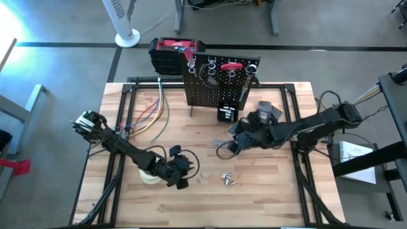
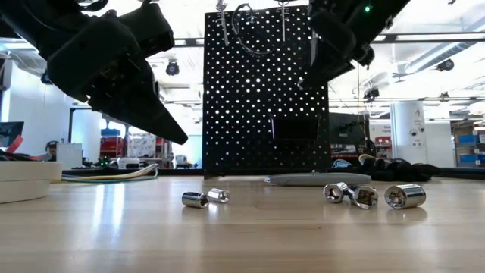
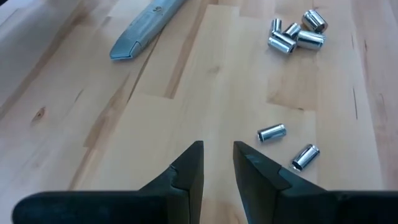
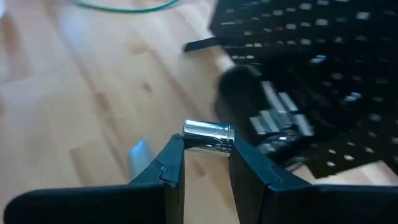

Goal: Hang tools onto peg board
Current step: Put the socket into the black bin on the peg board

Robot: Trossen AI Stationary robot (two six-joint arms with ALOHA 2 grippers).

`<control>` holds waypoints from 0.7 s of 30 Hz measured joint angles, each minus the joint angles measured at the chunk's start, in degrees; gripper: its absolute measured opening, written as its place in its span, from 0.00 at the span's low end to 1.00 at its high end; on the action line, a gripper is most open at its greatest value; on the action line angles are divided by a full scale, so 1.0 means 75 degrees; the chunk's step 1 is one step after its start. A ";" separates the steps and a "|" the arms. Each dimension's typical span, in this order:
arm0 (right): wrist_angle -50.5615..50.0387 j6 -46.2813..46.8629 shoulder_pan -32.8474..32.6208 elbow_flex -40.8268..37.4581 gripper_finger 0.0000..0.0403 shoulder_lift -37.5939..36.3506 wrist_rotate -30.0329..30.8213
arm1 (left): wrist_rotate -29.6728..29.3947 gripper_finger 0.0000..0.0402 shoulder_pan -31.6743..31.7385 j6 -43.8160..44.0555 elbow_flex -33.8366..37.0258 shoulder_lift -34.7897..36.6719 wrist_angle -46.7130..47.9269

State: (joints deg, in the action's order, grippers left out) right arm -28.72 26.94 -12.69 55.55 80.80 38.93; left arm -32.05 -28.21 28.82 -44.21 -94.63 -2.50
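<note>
One short shiny steel socket (image 4: pixel 208 135) pinched crosswise in my right gripper (image 4: pixel 204 155), black bin (image 4: pixel 261 118) ahead; left gripper (image 3: pixel 217 165) empty, slightly open.

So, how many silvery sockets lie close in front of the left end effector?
2: one socket, another socket beside it, both lying apart from the farther cluster. Others may be hidden.

The table (image 1: pixel 267 203) has a pale wooden plank top. Around it lies a grey floor (image 1: pixel 63 25) crossed by a dark line. A white fan stand (image 1: pixel 126 37) sits on that floor beyond the table. The low view looks into a bright workshop with ceiling lights (image 2: pixel 443 47) and shelving (image 2: pixel 466 148).
</note>
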 joint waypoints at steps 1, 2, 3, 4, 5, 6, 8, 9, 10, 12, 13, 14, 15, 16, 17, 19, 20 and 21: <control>0.0097 -0.0004 0.0127 -0.0111 0.17 -0.0139 0.0007 | -0.0002 0.19 0.0000 0.0000 0.0003 0.0000 -0.0005; 0.0216 -0.0010 0.0265 -0.0219 0.17 -0.0278 0.0008 | -0.0003 0.19 0.0000 0.0000 0.0003 0.0000 -0.0023; 0.0315 -0.0047 0.0408 -0.0302 0.17 -0.0378 0.0006 | -0.0004 0.19 0.0000 0.0000 0.0006 0.0000 -0.0048; 0.0383 -0.0097 0.0553 -0.0354 0.17 -0.0454 0.0009 | -0.0006 0.19 0.0000 0.0000 0.0006 0.0000 -0.0065; 0.0432 -0.0145 0.0704 -0.0380 0.17 -0.0498 0.0012 | -0.0009 0.19 0.0000 0.0000 0.0006 0.0000 -0.0076; 0.0503 -0.0178 0.0845 -0.0405 0.19 -0.0515 0.0011 | -0.0012 0.19 0.0000 0.0000 0.0009 0.0000 -0.0099; 0.0584 -0.0312 0.1114 -0.0420 0.23 -0.0515 -0.0004 | -0.0017 0.19 -0.0005 0.0000 0.0009 0.0000 -0.0137; 0.0656 -0.0423 0.1245 -0.0420 0.26 -0.0505 -0.0015 | -0.0032 0.19 -0.0008 0.0000 0.0009 0.0000 -0.0140; 0.0716 -0.0527 0.1364 -0.0420 0.29 -0.0487 -0.0028 | -0.0037 0.19 -0.0015 0.0000 0.0009 0.0000 -0.0153; 0.0772 -0.0589 0.1557 -0.0417 0.33 -0.0414 -0.0030 | -0.0038 0.19 -0.0015 0.0015 0.0009 0.0000 -0.0161; 0.0760 -0.0598 0.1635 -0.0421 0.35 -0.0396 -0.0040 | -0.0038 0.19 -0.0016 0.0028 0.0009 0.0000 -0.0163; 0.0754 -0.0597 0.1688 -0.0426 0.37 -0.0392 -0.0044 | -0.0038 0.19 -0.0020 0.0050 0.0009 0.0000 -0.0163; 0.0762 -0.0594 0.1725 -0.0426 0.38 -0.0398 -0.0036 | -0.0040 0.19 -0.0034 0.0069 0.0009 0.0000 -0.0166; 0.0780 -0.0594 0.1742 -0.0426 0.40 -0.0406 -0.0030 | -0.0041 0.19 -0.0040 0.0085 0.0009 0.0000 -0.0171; 0.0774 -0.0583 0.1749 -0.0428 0.42 -0.0406 -0.0037 | -0.0041 0.19 -0.0052 0.0085 0.0009 0.0000 -0.0178; 0.0760 -0.0523 0.1746 -0.0429 0.45 -0.0406 -0.0073 | -0.0041 0.19 -0.0066 0.0085 0.0009 0.0000 -0.0181; 0.0762 -0.0505 0.1731 -0.0426 0.47 -0.0414 -0.0136 | -0.0041 0.19 -0.0076 0.0086 0.0009 0.0000 -0.0181; 0.0772 -0.0491 0.1703 -0.0426 0.48 -0.0418 -0.0231 | -0.0041 0.19 -0.0084 0.0087 0.0009 0.0000 -0.0181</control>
State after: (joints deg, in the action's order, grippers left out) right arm -22.93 23.25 0.09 52.36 77.67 37.20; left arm -32.36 -28.83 29.47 -44.14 -94.63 -3.86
